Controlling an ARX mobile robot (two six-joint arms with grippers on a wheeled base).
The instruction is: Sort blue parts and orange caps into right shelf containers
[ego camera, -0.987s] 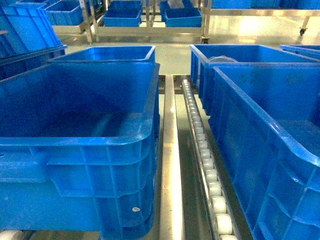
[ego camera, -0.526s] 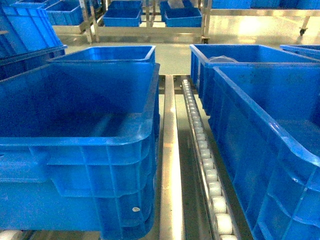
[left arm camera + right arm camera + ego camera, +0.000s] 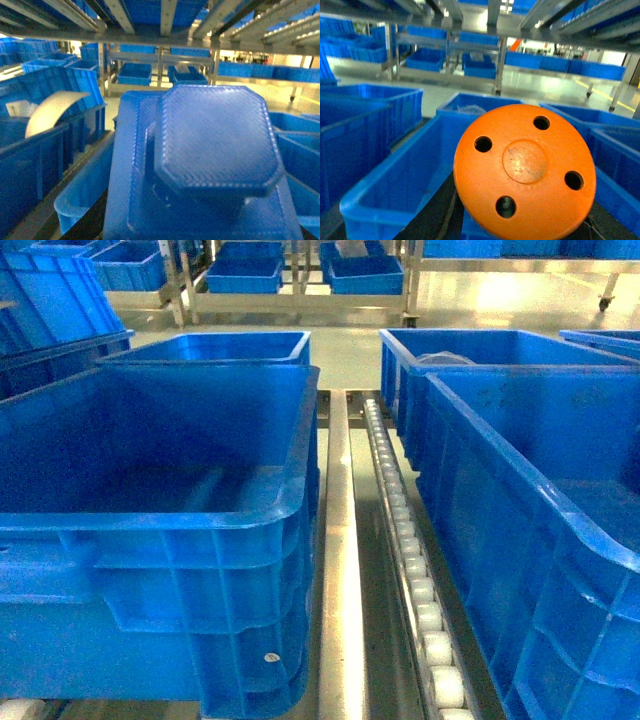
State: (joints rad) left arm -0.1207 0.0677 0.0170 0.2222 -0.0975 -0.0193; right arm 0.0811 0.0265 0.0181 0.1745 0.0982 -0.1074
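A large blue part point(image 3: 215, 135) with an octagonal textured top fills the left wrist view. My left gripper holds it from below, its jaws hidden except for bits of dark finger point(image 3: 92, 217) at both sides. In the right wrist view a round orange cap point(image 3: 525, 170) with several holes sits close to the camera. My right gripper is shut on it, and black fingers point(image 3: 427, 215) show under both sides. Below the cap lies an open blue crate point(image 3: 395, 195). The right shelf containers point(image 3: 530, 505) stand at the right of the head view. Neither gripper shows in the head view.
A big blue crate point(image 3: 200, 515) fills the left of the head view, with another point(image 3: 210, 345) behind it. Between the crate rows run a metal rail point(image 3: 340, 570) and a white roller track point(image 3: 410, 570). Shelf beams point(image 3: 165, 20) pass overhead. More crates stand on racks point(image 3: 290, 280) beyond.
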